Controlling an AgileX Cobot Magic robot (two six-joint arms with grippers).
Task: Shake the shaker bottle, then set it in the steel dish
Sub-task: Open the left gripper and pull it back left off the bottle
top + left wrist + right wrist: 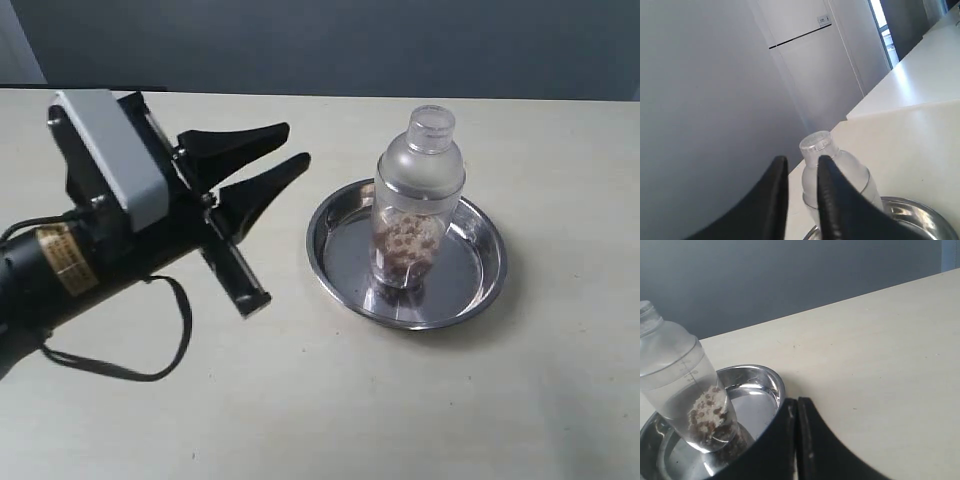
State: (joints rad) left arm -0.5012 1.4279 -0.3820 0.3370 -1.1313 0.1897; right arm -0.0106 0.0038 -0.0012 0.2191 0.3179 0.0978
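Although its two black fingers stand a little apart, the left gripper [294, 145] pinches nothing: it hangs above the counter [470, 410] on the left side, tips aimed at the shaker bottle [418, 200] and clear of it, with bare counter showing between. In the left wrist view the bottle's round cap rises just past the fingertips, and the body shows partly behind one finger. The arm behind this gripper slants away toward the counter's left edge, and a black cable [186, 318] loops beneath it.

The right gripper [796, 401] has its jaws pressed nearly together, only a thin slit between them, and it holds nothing. It sits just outside the rim of the steel dish [340, 256]; the bottle is beyond that rim, apart from the tips. This gripper does not show in the exterior view.

The bottle stands upright inside the dish, cap on, slightly off the dish's middle, with brown granules heaped at its bottom. The dish rests flat near the middle of the counter, well short of the far edge along the grey wall.
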